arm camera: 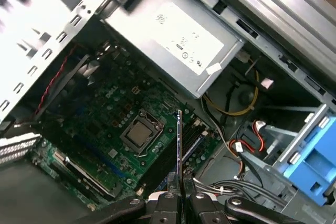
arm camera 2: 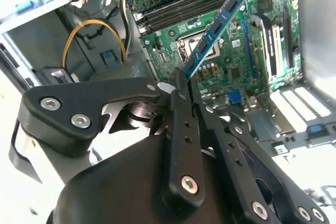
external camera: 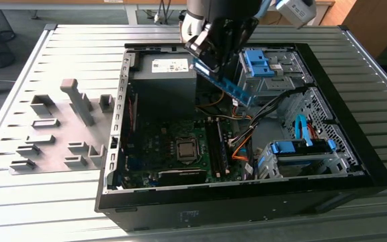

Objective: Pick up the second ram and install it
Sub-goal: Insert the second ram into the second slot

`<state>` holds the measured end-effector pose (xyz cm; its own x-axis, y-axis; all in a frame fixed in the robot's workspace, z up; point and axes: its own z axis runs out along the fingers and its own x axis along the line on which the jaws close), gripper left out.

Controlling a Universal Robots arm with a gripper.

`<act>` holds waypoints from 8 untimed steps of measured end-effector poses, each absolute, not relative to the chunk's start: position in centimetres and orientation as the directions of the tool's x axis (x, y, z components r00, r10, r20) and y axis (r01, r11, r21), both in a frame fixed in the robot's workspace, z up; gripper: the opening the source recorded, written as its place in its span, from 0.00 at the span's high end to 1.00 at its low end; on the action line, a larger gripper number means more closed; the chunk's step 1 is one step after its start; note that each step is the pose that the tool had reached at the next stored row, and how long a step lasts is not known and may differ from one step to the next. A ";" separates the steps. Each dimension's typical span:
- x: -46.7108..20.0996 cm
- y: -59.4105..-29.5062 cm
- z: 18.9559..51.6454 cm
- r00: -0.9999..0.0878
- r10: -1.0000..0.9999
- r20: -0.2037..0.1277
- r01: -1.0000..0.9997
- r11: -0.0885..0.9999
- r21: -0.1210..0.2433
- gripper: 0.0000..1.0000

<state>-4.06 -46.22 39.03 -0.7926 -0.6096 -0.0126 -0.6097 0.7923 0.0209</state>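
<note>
My gripper hangs over the back half of the open computer case, shut on the second ram. The ram is a thin blue-green stick that slants down from the fingers, in the air above the cables. In the second wrist view the ram juts out from the fingertips over the green motherboard. The first wrist view has it edge-on, a thin line between the fingers, above the dark memory slots. Those slots run beside the processor socket.
The grey power supply fills the case's back corner. Blue drive-bay latches and a drive cage stand on the exterior view's right, with orange and black cables between them and the slots. Grey fixture blocks lie on the table to the left.
</note>
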 end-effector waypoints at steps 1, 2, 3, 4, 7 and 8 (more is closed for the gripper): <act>-4.1 -46.2 39.0 -0.803 -0.595 -0.013 -0.595 0.803 0.021 0.86; -4.1 -46.2 39.0 -0.815 -0.579 -0.013 -0.579 0.815 0.021 0.86; -4.1 -46.2 39.0 -0.825 -0.565 -0.013 -0.565 0.825 0.021 0.86; -4.1 -46.2 39.0 -0.835 -0.550 -0.013 -0.550 0.835 0.021 0.86; -4.1 -46.2 38.9 -0.864 -0.504 -0.013 -0.504 0.863 0.021 0.86; -4.1 -46.2 38.9 -0.873 -0.488 -0.013 -0.488 0.872 0.021 0.86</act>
<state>-4.06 -46.22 38.86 -0.8726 -0.4883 -0.0126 -0.4885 0.8723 0.0209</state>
